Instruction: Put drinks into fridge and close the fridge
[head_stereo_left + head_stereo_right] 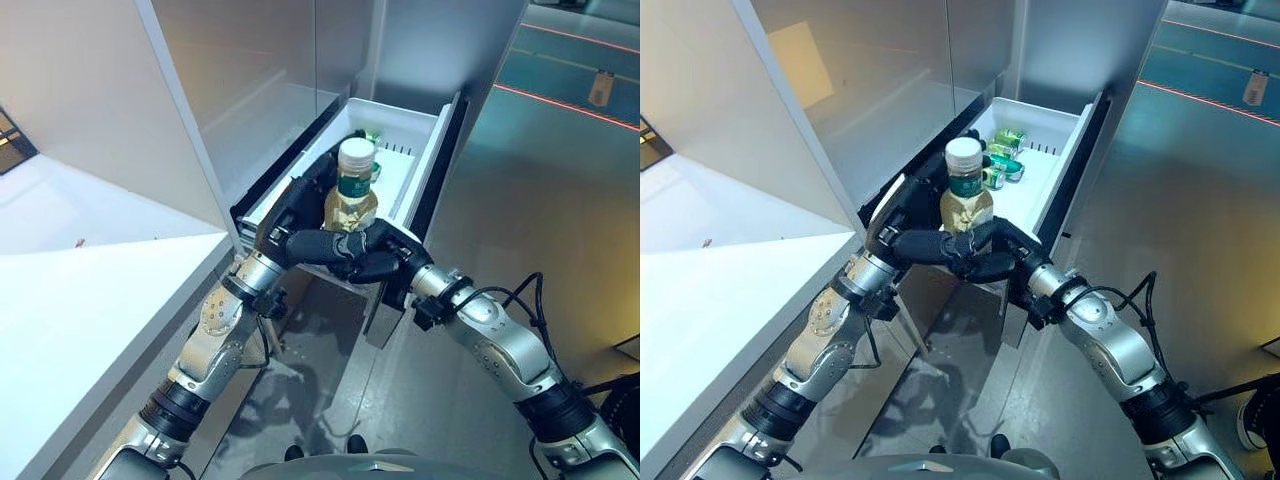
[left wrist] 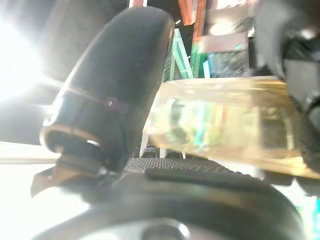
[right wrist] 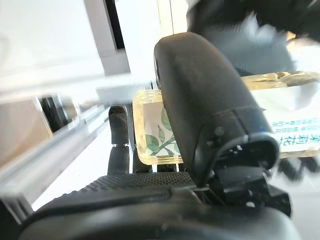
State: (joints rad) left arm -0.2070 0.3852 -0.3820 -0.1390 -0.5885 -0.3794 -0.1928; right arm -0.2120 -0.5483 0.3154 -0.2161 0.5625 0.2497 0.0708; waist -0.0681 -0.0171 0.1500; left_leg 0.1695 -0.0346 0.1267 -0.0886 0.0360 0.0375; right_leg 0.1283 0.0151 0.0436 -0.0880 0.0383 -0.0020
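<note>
A clear bottle (image 1: 355, 190) of pale yellow drink, with a white cap and a green label, stands upright above the near end of the open white fridge drawer (image 1: 425, 150). Only my right hand holds it. My left hand (image 1: 295, 205) is spread open at its left side, and its thumb (image 2: 115, 90) lies beside the bottle (image 2: 215, 130). My right hand (image 1: 385, 255) wraps the bottle's base from the right, with its thumb (image 3: 210, 100) pressed over the bottle (image 3: 155, 135). Green cans (image 1: 1008, 138) lie further back in the drawer.
A white counter (image 1: 80, 300) runs along the left. The fridge's steel upper doors (image 1: 260, 70) rise behind the drawer. Grey floor with a red line (image 1: 560, 100) lies to the right.
</note>
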